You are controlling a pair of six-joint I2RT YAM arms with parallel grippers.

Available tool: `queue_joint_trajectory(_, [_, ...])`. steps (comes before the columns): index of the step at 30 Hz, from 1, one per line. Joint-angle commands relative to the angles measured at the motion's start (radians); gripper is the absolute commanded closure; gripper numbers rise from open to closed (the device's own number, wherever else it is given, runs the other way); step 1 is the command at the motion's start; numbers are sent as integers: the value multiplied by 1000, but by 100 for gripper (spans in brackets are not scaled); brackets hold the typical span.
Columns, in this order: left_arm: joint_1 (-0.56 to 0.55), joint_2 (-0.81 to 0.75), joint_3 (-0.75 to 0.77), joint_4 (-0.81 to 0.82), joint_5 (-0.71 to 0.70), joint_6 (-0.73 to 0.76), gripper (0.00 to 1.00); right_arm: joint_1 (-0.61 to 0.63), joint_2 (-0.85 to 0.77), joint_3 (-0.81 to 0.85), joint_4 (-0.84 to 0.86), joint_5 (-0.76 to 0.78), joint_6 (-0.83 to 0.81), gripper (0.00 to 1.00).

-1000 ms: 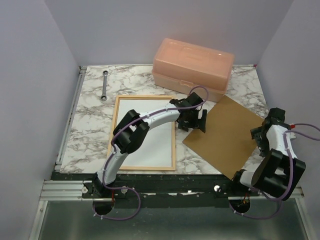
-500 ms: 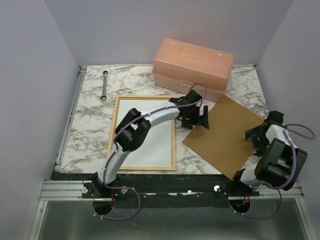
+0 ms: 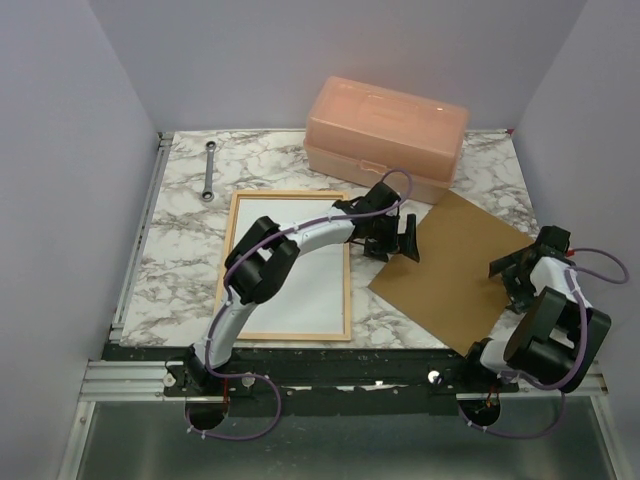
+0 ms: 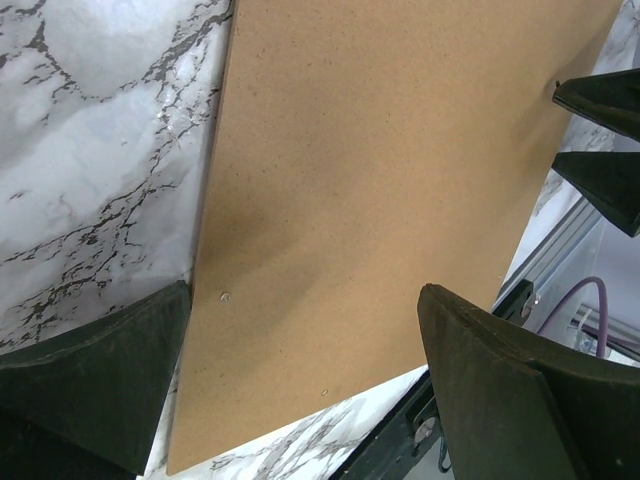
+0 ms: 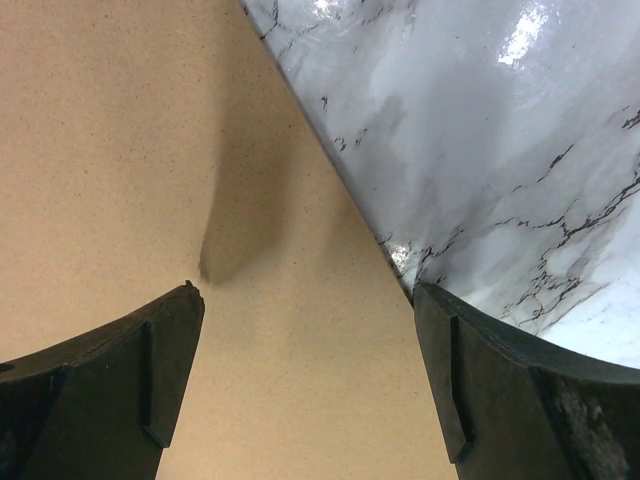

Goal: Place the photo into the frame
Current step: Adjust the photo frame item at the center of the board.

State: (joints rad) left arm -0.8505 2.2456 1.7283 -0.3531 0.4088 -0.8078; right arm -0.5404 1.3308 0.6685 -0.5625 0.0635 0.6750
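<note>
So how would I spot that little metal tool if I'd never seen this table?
Start at the big peach box at the back of the marble table and look left. Just beyond the far left corner of the light-wood frame lies the wrench. It is the only slim grey metal bar; its neighbours are wide rectangles or a box.

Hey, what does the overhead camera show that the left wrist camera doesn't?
Overhead only: the frame, the peach box and the wrench. Left wrist only: tiny specks on the board's surface, seen up close. Both: the brown board, the marble table and the open left pincer above the board.
</note>
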Motion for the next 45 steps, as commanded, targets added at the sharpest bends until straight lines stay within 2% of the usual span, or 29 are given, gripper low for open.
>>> queue_joint_trajectory(1, [-61,-43,-41,-44,136,8,3,5,-23,-65,25,-202,38,8])
queue_joint_trajectory(19, [-122,-219,-198,-95,207,50,4,5,-107,-73,-85,-319,57,9])
queue_joint_trajectory(33, [-151,-284,-220,-137,229,52,4,4,-137,-53,-103,-377,46,9])
queue_joint_trajectory(45, [-176,-369,-317,-96,225,7,4,5,-136,-75,-93,-406,34,9])
